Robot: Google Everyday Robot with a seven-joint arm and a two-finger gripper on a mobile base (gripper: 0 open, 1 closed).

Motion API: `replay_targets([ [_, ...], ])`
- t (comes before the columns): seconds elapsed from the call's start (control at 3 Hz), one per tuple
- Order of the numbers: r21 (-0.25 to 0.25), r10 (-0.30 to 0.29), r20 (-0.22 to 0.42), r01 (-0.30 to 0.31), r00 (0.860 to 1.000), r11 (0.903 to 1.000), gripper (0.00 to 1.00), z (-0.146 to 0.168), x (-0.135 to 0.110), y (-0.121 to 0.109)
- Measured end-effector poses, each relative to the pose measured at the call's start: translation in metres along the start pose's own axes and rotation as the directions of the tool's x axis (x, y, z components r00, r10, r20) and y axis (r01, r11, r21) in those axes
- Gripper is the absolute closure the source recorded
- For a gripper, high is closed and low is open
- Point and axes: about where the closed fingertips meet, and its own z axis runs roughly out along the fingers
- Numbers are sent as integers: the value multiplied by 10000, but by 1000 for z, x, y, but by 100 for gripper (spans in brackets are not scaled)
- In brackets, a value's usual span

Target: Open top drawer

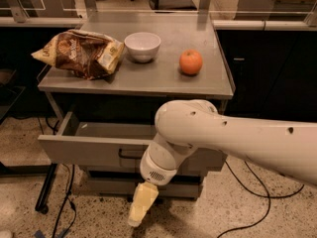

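The top drawer [84, 151] is a wide grey metal front under the table, pulled out so that its inside [114, 129] shows. Its dark bracket handle [130, 154] sits at the centre, partly behind my arm. My gripper [142, 206], pale yellow, hangs below the drawer front and points down at the floor, apart from the handle. My white arm [233, 140] comes in from the right and hides the drawer's right part.
A narrower grey drawer [106, 186] shows below the open one. On the metal table top [163, 81] lie a chip bag [79, 51], a white bowl [142, 46] and an orange [190, 62]. Cables [247, 185] and a black stand leg [47, 195] lie on the floor.
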Motion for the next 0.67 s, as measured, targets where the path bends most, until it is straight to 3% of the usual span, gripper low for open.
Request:
replay_targets([
  [0.67,931,-285,-210,304,9994,9952,0,-33,-36,-6],
])
